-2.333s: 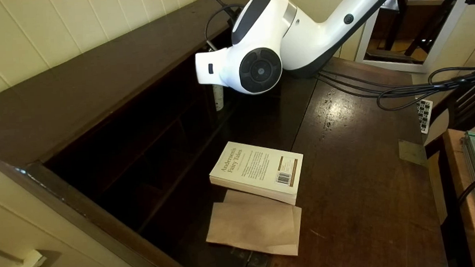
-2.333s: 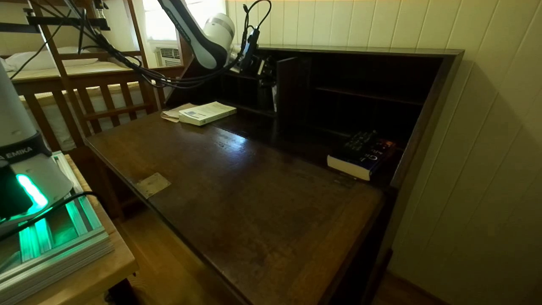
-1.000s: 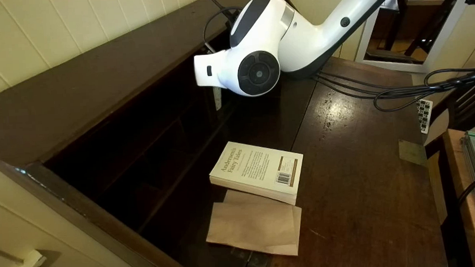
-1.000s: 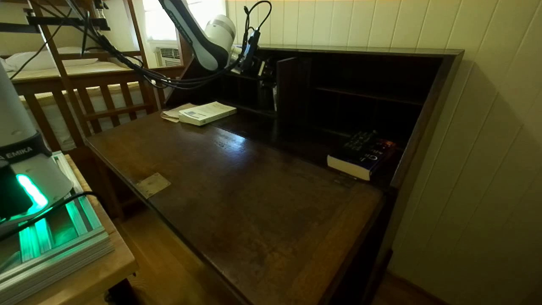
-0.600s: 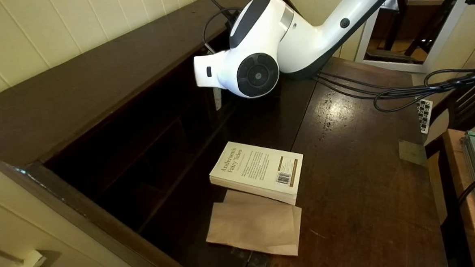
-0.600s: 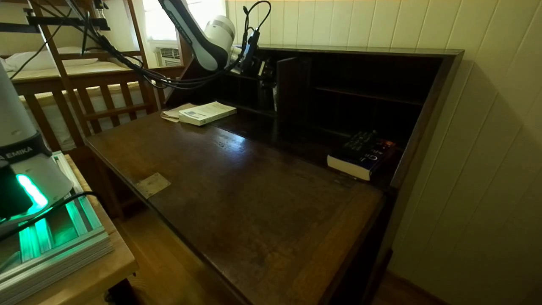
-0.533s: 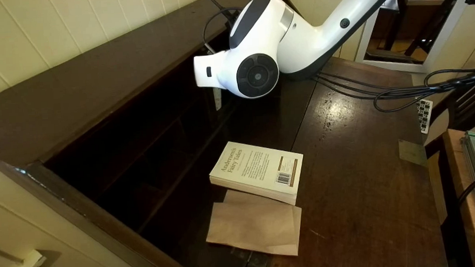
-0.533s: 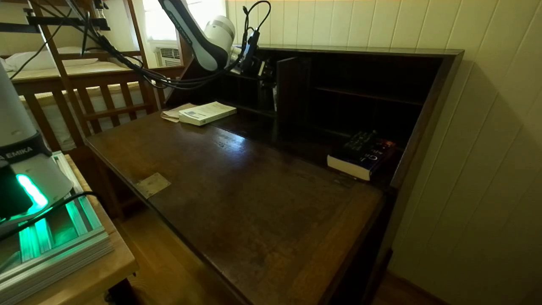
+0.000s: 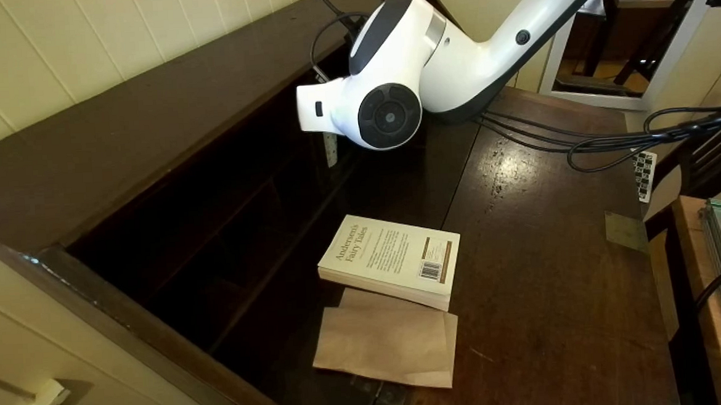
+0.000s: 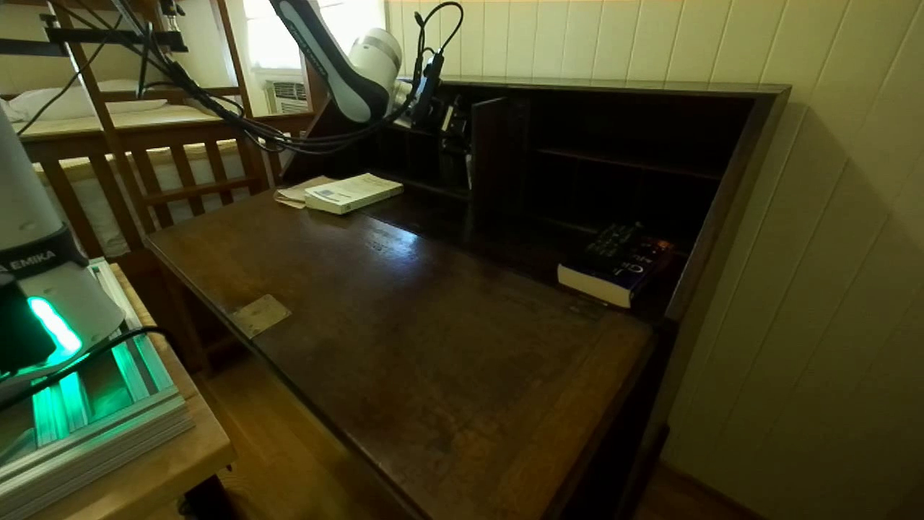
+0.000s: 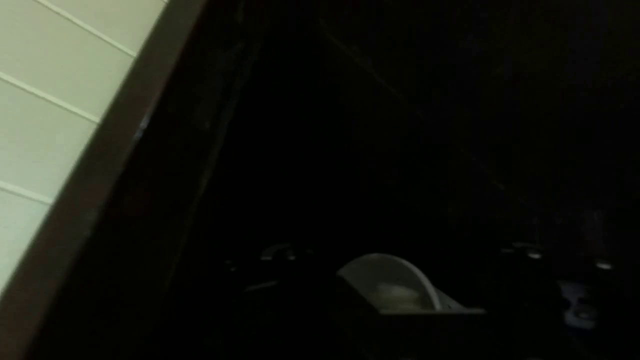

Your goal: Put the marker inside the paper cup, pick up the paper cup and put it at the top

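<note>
Inside the dark shelf unit stands the white speckled paper cup, right under the arm's wrist. Only a sliver of the paper cup shows beside my gripper in an exterior view. In the wrist view the round rim of the paper cup lies low between my jaws, which look spread apart in deep shadow; their tips are too dark to see. A pale patch shows inside the cup. No marker can be made out. The top, a long dark-brown board, runs above the shelves, higher than my gripper.
A dark upright panel stands close beside the gripper. On the table lie a white book and brown paper. A dark thick book lies at the far end. Loose cables hang from the arm.
The arm's wrist has sunk slightly and shifted a little sideways. The cup stays about where it was. The books and brown paper have not moved.
</note>
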You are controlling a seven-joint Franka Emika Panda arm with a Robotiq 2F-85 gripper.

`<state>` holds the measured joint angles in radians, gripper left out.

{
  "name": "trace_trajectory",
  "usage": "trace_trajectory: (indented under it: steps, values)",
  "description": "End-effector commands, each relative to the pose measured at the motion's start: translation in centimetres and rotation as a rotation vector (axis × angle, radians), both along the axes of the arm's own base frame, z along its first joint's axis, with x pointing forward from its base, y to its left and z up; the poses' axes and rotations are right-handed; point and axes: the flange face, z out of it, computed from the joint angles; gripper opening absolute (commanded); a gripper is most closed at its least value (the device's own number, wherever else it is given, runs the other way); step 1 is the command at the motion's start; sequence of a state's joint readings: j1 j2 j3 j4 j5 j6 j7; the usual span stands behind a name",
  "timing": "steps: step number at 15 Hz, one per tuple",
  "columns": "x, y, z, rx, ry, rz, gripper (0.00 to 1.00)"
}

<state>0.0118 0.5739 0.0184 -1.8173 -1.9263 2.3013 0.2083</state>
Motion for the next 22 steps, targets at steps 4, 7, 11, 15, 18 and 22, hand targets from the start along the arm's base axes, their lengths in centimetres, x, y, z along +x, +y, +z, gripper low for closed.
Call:
trace_trajectory:
  steps: [4, 7, 11, 15, 18, 22]
  values:
    - [0.1, 1.5, 0.6, 0.037, -0.004, -0.042, 1.0]
    - [-0.1, 1.8, 0.8, 0.065, -0.013, -0.101, 0.74]
    - [-0.3, 2.8, 1.3, 0.099, -0.045, -0.169, 0.45]
    - [-0.5, 3.1, 1.7, 0.133, -0.066, -0.22, 0.56]
    - [-0.9, 3.0, 1.8, 0.16, -0.062, -0.258, 0.73]
    - [-0.9, 2.7, 1.8, 0.228, -0.029, -0.283, 0.68]
